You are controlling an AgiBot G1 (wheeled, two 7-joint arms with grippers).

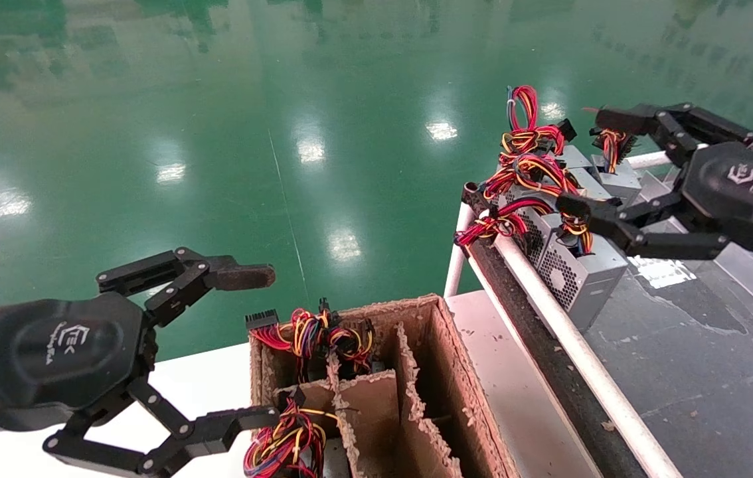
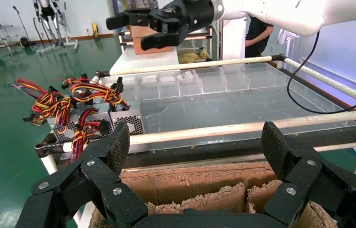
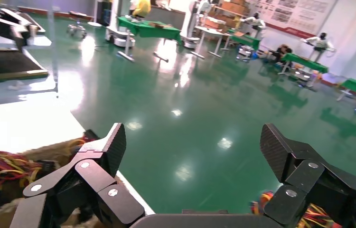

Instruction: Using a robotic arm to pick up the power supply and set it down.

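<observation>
Two pincers show in the head view, both spread wide and holding nothing. The right pincer hangs above the power supplies at the near corner of the conveyor bench, its fingers straddling the wire bundles without touching the boxes. The power supply, a grey box with a perforated side and red, yellow and black wires on top, lies against the white rail at the bench's edge. Just beyond it sits a second grey unit with a tall red-and-blue wire loop. The left pincer hovers low on the left, beside a torn cardboard box with dividers; more wire bundles stick out of its compartments.

In the left wrist view, the left pincer's two textured fingers stand far apart over the cardboard box's ragged top edge. Beyond it the power supply rests at the corner of the bench, its coloured wires spilling outward over the green floor. The right pincer hangs higher up and farther off, on a white forearm.

In the right wrist view, the right pincer's fingers are wide apart with only green floor between them. Wires and brown cardboard show at one edge, and a few coloured wires peek out under the other finger.
</observation>
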